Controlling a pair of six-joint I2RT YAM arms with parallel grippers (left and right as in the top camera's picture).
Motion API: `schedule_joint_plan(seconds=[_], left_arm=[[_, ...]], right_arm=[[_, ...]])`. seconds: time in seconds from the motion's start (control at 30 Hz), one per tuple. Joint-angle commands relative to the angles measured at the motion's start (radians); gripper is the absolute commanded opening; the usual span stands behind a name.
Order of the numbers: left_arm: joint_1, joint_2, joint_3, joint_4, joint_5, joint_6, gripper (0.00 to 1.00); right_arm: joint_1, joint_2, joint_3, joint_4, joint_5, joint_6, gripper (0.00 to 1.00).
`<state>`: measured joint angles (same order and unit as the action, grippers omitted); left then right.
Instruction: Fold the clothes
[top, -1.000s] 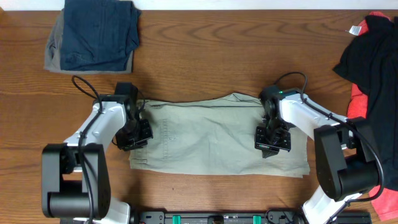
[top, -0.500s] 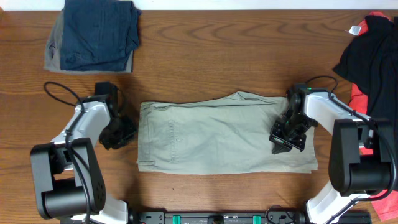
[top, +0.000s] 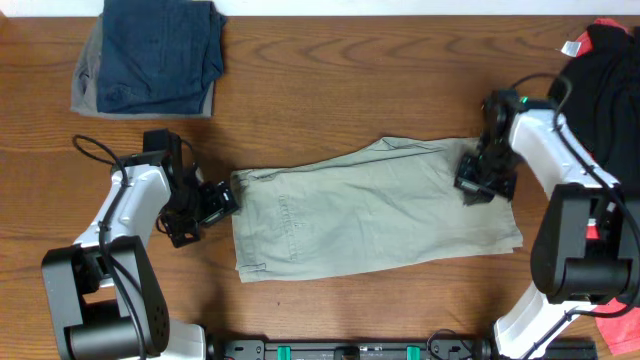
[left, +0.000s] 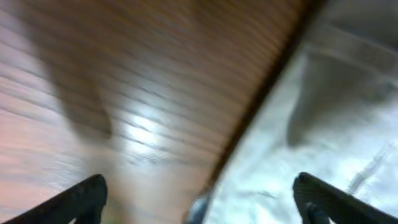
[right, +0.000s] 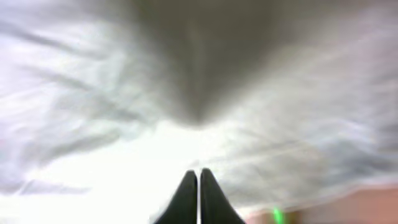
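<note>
Overhead view of a wooden table (top: 350, 100). The beige shorts (top: 370, 215) lie flat in the middle, waistband end to the left. A second ago they lay level. Now they sit farther right and are turned, with the right end raised toward the far side.

The left gripper (top: 210, 205) was over the left end of the shorts a second ago, swung out over bare wood, and is now just beside the waistband edge. Its fingers were nearly together then and are spread wide now, holding nothing.

The right gripper (top: 476, 190) has travelled right and away from the robot. It now sits over the upper right part of the shorts, near their far edge. Its fingers are together, as before.

A navy and grey pile (top: 150, 55) at the far left corner and black and red garments (top: 600, 90) at the right edge have not moved.

The left wrist view is blurred. Two dark fingers (left: 84, 196) stand at opposite sides of the picture. Between them are wood (left: 124, 74) on the left and the edge of the shorts (left: 323, 124) on the right.

The right wrist view shows the right gripper (right: 199, 183) with its tips pressed against each other, and pale cloth (right: 93, 124) filling the picture. Whether a pinch of cloth is caught between the tips cannot be told.
</note>
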<state>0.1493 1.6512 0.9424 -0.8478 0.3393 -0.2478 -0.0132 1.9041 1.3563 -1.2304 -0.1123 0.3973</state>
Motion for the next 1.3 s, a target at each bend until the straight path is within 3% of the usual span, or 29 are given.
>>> schedule_joint_plan(seconds=[0.0,0.07,0.1,0.13,0.17,0.2,0.63,1.27], left_arm=[[0.002,-0.011,0.006,-0.007,0.080,0.071,0.98],[0.002,-0.011,-0.002,-0.007,0.080,0.071,0.98],[0.002,-0.011,-0.007,-0.006,0.080,0.072,0.98],[0.002,-0.010,-0.014,-0.003,0.080,0.072,0.98],[0.002,-0.010,-0.023,0.006,0.080,0.072,0.98],[0.002,-0.010,-0.029,0.017,0.080,0.072,0.98],[0.002,-0.003,-0.058,0.096,0.225,0.117,0.98],[0.000,-0.003,-0.188,0.182,0.286,0.169,0.98]], right_arm=[[-0.006,-0.003,0.122,-0.058,0.026,-0.040,0.09],[-0.002,-0.003,0.172,-0.090,0.026,-0.040,0.23],[0.000,-0.003,0.185,-0.093,0.026,-0.048,0.43],[0.000,-0.003,0.193,-0.093,0.026,-0.055,0.70],[0.000,-0.003,0.196,-0.090,0.026,-0.055,0.88],[0.000,-0.003,0.196,-0.087,0.026,-0.055,0.99],[-0.001,-0.002,0.196,-0.079,0.027,-0.055,0.99],[0.000,-0.002,0.196,-0.071,0.027,-0.054,0.99]])
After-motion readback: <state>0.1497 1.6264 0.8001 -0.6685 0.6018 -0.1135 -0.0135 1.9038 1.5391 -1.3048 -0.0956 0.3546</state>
